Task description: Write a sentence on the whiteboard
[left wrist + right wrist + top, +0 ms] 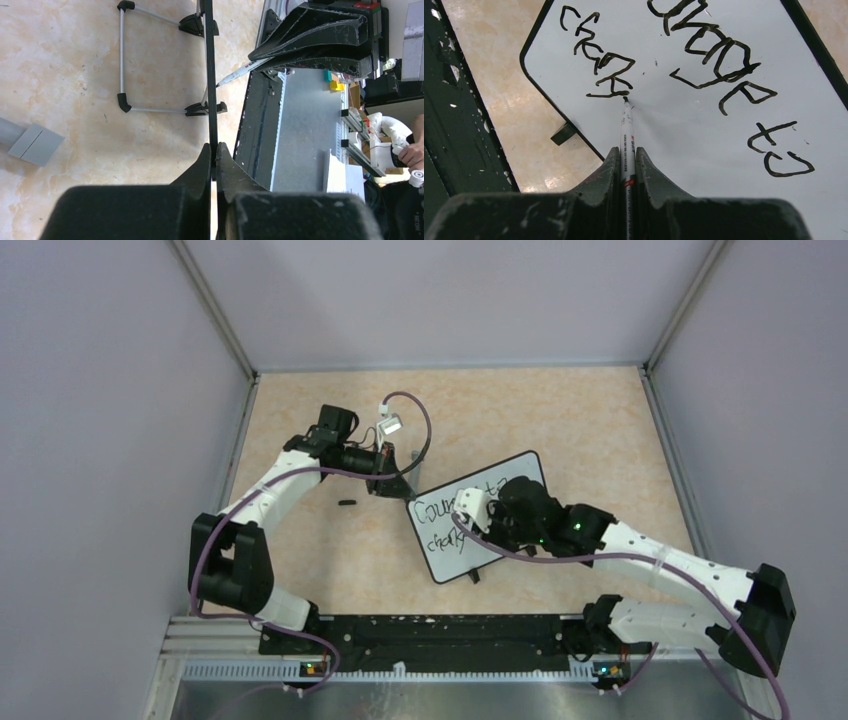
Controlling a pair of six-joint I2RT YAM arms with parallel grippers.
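Left gripper (214, 156): fingers pinched together on the thin black edge of the whiteboard (437, 545), at its far-left corner. The board sits mid-way across the table (330, 570), long axis running from near-left to far-right. The sentence (719, 60) follows that axis, with "Courage to" above and a second line begun below. Right gripper (626, 156): clamped on a marker (627, 125), tip touching the board at the end of the second line.
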